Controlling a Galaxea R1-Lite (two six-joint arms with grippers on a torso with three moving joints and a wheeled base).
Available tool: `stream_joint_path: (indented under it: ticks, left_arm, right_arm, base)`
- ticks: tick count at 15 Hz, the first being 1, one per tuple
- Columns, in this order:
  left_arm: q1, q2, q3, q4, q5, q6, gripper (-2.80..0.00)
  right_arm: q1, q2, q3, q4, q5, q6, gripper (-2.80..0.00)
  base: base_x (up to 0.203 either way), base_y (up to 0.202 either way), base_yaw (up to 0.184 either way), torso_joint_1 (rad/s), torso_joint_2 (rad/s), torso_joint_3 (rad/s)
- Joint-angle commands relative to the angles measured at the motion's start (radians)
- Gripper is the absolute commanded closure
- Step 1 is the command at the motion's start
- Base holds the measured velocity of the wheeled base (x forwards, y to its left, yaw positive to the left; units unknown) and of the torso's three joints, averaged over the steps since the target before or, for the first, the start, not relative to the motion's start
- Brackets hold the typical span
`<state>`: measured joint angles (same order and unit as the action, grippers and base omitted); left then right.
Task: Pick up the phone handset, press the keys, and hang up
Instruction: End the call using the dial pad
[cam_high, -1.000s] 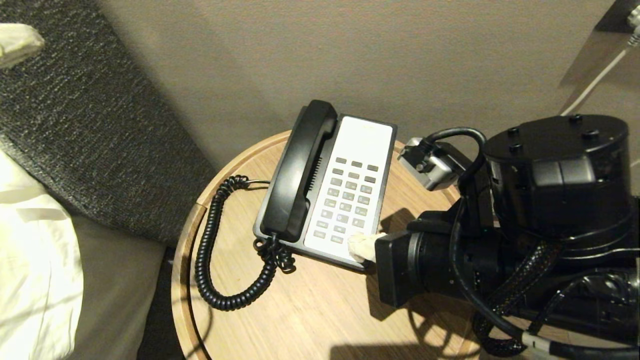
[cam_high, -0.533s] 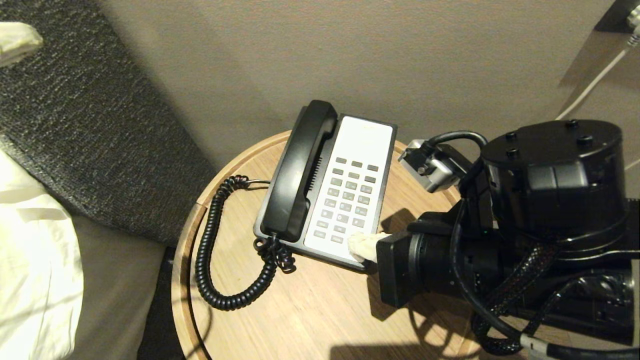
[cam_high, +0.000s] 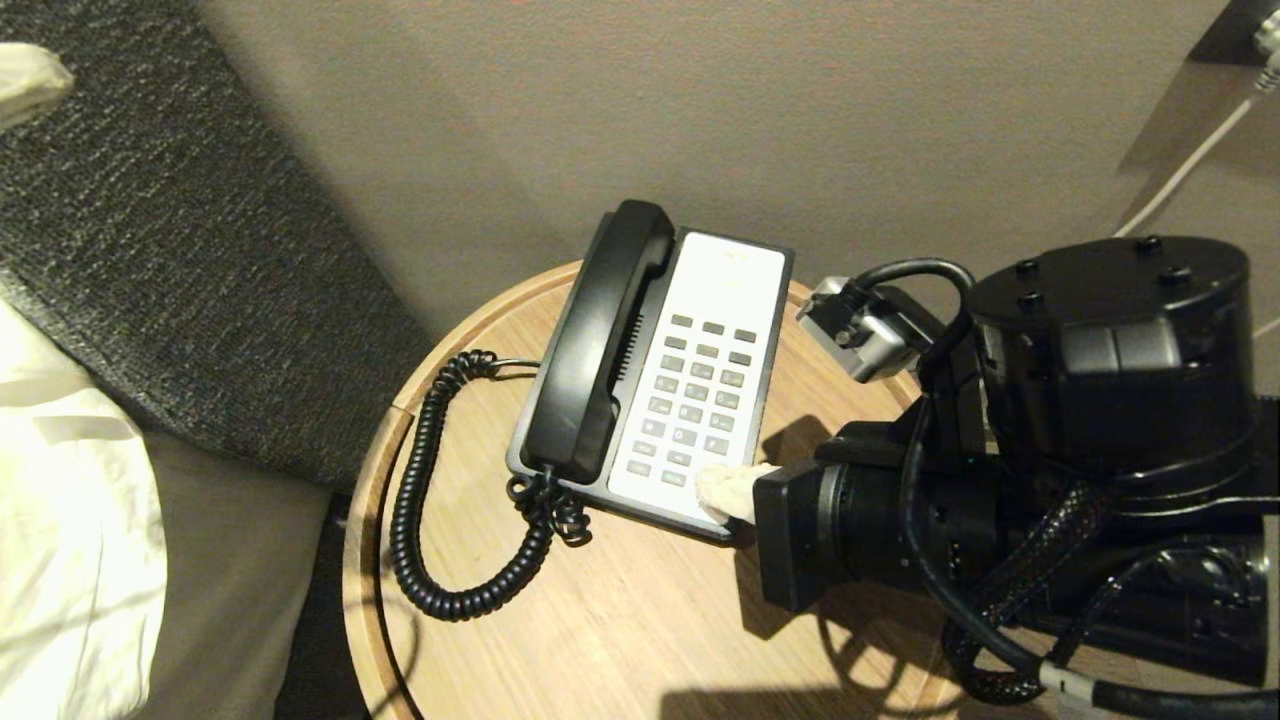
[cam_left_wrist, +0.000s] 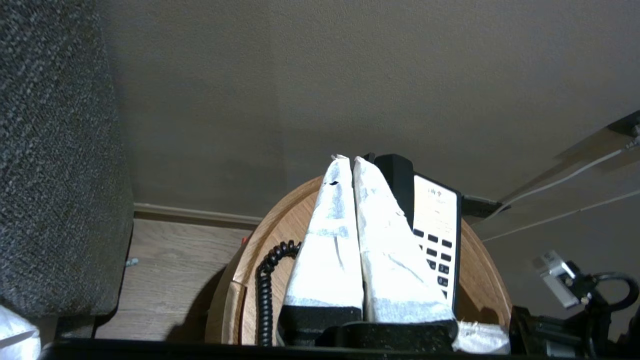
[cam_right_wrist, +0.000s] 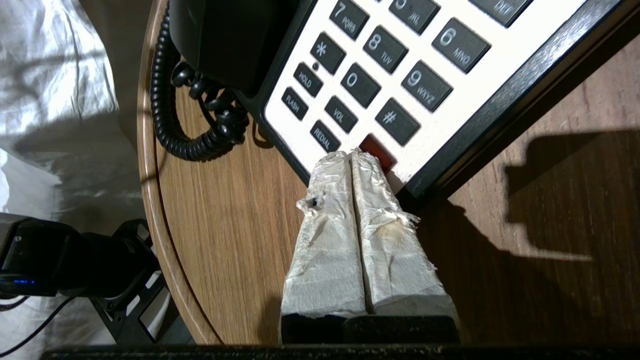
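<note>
The glossy black phone handset (cam_high: 600, 340) lies in its cradle on the left side of the phone base (cam_high: 725, 270), which has a white face with grey keys (cam_high: 695, 392). Its coiled cord (cam_high: 418, 520) loops over the table to the left. My right gripper (cam_high: 722, 492) is shut and empty. Its wrapped tips (cam_right_wrist: 351, 156) rest at the near corner of the keypad, right beside the red key (cam_right_wrist: 378, 151) and the REDIAL key (cam_right_wrist: 325, 136). My left gripper (cam_left_wrist: 347, 160) is shut on nothing and hangs back from the table, facing the handset (cam_left_wrist: 397, 180); only its wrapped tips show at the upper left edge of the head view.
The phone stands on a small round wooden table (cam_high: 640, 620) with a raised rim, close to the beige wall. A dark grey upholstered headboard (cam_high: 150, 250) and white bedding (cam_high: 70, 520) lie to the left. A white cable (cam_high: 1190, 165) runs along the wall at upper right.
</note>
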<state>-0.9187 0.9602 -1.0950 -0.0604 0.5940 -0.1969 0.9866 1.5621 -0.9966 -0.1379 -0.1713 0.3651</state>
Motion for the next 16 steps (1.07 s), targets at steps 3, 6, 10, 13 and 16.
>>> stream_joint_path:
  ticks: [3, 6, 10, 13, 16]
  left_arm:
    - [0.000, 0.000, 0.006, -0.001, 0.006, -0.009, 0.00]
    - [0.001, -0.006, 0.025, 0.001, 0.006, -0.013, 0.00]
    - [0.001, -0.012, 0.038, 0.001, 0.006, -0.013, 0.00]
    - [0.001, -0.012, 0.038, 0.001, 0.006, -0.013, 0.00]
    - [0.001, -0.015, 0.040, 0.001, 0.006, -0.013, 0.00]
  right_arm:
    - [0.010, -0.025, -0.008, -0.005, -0.001, 0.000, 0.00]
    - [0.014, -0.036, -0.008, -0.002, -0.002, 0.000, 0.00]
    - [0.015, -0.035, -0.002, 0.004, -0.002, -0.002, 0.00]
    - [0.015, -0.028, 0.000, 0.000, -0.002, 0.000, 0.00]
    - [0.017, -0.022, 0.006, -0.002, -0.001, 0.000, 0.00]
  base:
    - [0.000, 0.000, 0.000, 0.000, 0.00, 0.000]
    - [0.000, 0.000, 0.000, 0.000, 0.00, 0.000]
    - [0.000, 0.000, 0.000, 0.000, 0.00, 0.000]
    - [0.000, 0.000, 0.000, 0.000, 0.00, 0.000]
    - [0.000, 0.000, 0.000, 0.000, 0.00, 0.000]
